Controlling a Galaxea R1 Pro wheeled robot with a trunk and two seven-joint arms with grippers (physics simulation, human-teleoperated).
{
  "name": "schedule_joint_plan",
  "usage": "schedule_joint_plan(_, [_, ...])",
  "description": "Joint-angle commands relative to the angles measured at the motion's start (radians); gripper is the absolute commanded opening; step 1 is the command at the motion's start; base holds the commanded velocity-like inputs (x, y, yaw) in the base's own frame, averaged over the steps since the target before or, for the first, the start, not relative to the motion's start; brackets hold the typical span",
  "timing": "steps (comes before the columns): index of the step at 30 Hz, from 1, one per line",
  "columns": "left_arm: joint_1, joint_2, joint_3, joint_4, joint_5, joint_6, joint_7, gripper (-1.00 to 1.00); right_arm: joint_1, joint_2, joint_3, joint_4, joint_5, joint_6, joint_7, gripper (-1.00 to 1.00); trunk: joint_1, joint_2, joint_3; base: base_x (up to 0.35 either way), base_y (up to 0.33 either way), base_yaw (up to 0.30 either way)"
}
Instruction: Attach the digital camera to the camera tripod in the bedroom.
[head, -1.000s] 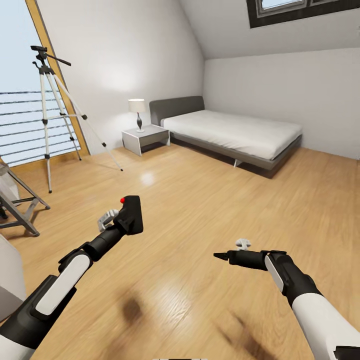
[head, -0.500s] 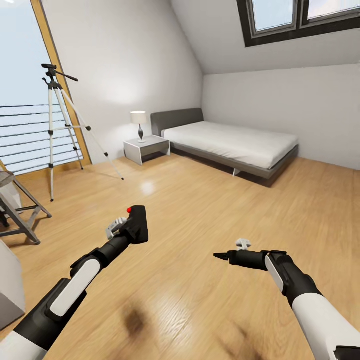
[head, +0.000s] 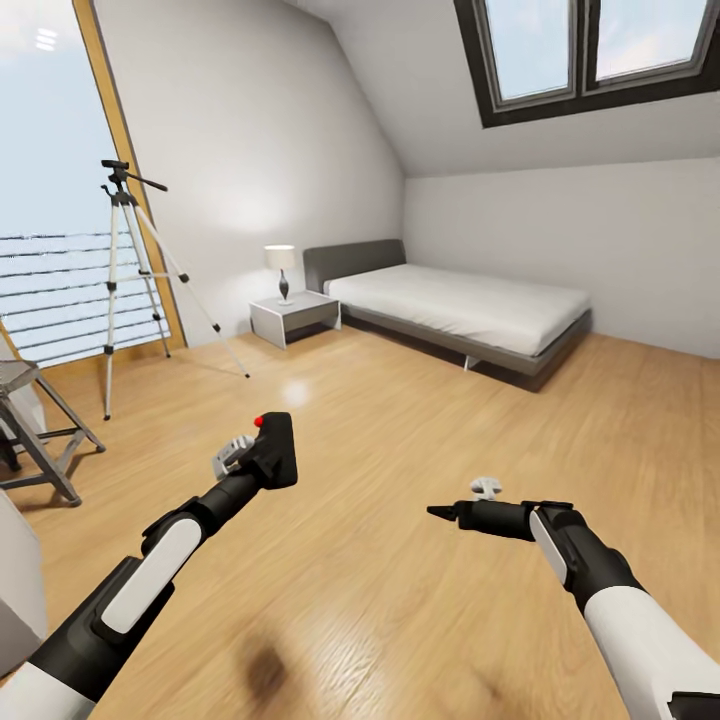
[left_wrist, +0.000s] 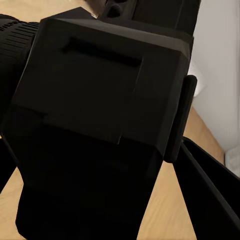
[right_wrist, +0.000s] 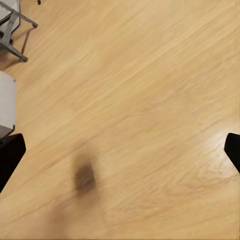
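Since a second ago the head camera has tilted upward, so more of the skylight (head: 600, 55) shows and the bed (head: 470, 310) and camera tripod (head: 130, 270) sit lower in the picture, while the left arm has carried the digital camera (head: 275, 452) slightly to the right. From the head, the bedroom holds the tripod upright on three spread silver legs by the tall window (head: 50, 190) at far left, its pan handle jutting right from the black head, well apart from both arms. The left gripper (head: 262, 458) is clamped on the black camera body, whose long axis runs roughly upright, tilted a little left, with the red button at its upper left corner, above the wood floor (head: 400, 420). The right gripper (head: 437, 512) points left with its tips drawn to a point; how far it is parted cannot be told there. Through the left wrist, the camera's dark body (left_wrist: 100, 125) crowds the frame between the fingers (left_wrist: 210, 185). Through the right wrist, the two fingertips (right_wrist: 10, 157) stand far apart at opposite edges, holding nothing, over bare floor (right_wrist: 135, 100) with a dark shadow blotch.
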Motion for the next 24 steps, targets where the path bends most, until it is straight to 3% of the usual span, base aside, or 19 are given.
schedule_joint_plan(1, [-0.001,0.001,-0.002,-0.001,0.007,0.0,0.008,-1.0,0.0,0.0,-0.001,0.0,-0.006,0.007,-0.001,1.0,-0.001,0.0,0.003,0.0,0.0,0.0])
schedule_joint_plan(11, [-0.001,0.001,-0.002,0.0,-0.047,-0.001,0.009,-1.0,0.0,-0.002,-0.002,-0.001,-0.006,0.002,0.001,1.0,-0.005,0.002,0.042,0.0,0.0,0.0])
schedule_joint_plan(20, [-0.001,0.0,-0.001,0.0,-0.054,0.0,0.009,-1.0,0.0,-0.004,-0.002,0.0,-0.009,0.003,0.001,1.0,-0.009,0.004,0.076,0.0,0.0,0.0])
schedule_joint_plan(24, [-0.001,0.0,0.0,0.0,-0.055,0.0,0.007,-1.0,0.0,-0.005,-0.002,0.0,-0.01,0.004,0.001,1.0,-0.024,0.032,0.089,0.0,0.0,0.0])
